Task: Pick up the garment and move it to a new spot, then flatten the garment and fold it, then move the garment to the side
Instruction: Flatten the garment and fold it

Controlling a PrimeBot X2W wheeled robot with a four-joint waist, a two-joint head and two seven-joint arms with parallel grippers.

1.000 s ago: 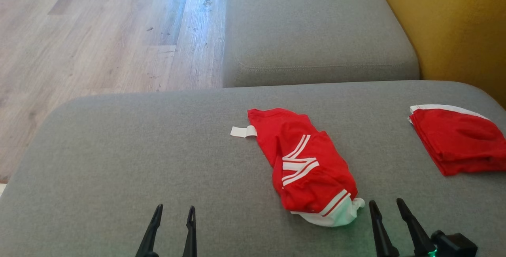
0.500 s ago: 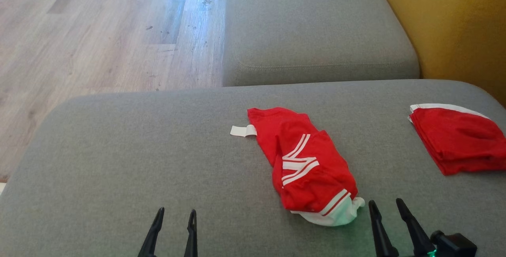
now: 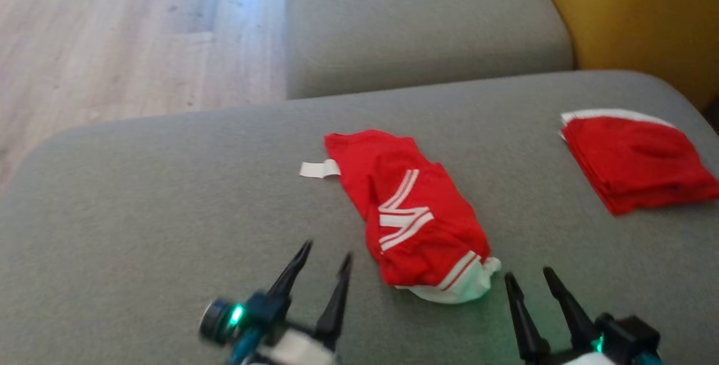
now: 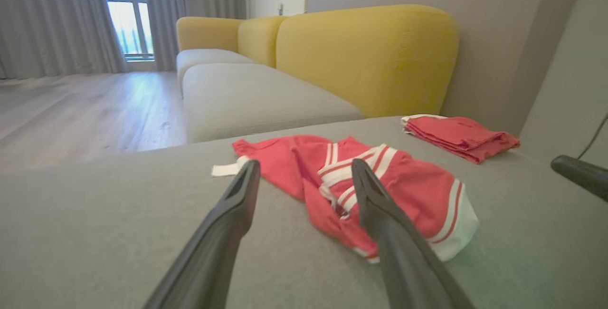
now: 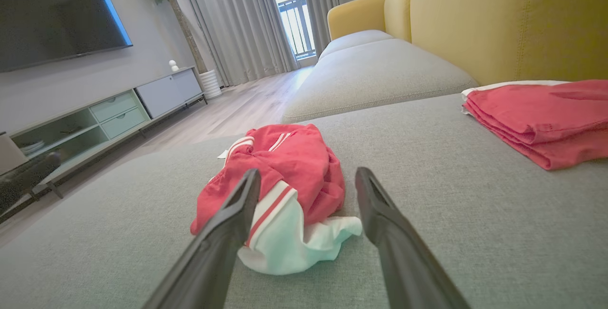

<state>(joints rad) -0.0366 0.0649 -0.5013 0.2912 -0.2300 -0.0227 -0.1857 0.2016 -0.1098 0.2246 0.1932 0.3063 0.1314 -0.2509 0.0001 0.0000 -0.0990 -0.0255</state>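
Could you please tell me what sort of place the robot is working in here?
Most likely a home living room: a long sofa with grey seats and yellow backrests, a wall-mounted television above a low cabinet, and floor-length curtains at a window.

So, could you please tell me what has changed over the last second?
The left gripper has come forward and angled toward the crumpled red garment, without touching it. The head camera has shifted too, so the whole scene sits differently. Unchanged: both grippers open and empty, the right gripper by the garment's white end, the garment and the folded red pile lying as before on the grey cushion.
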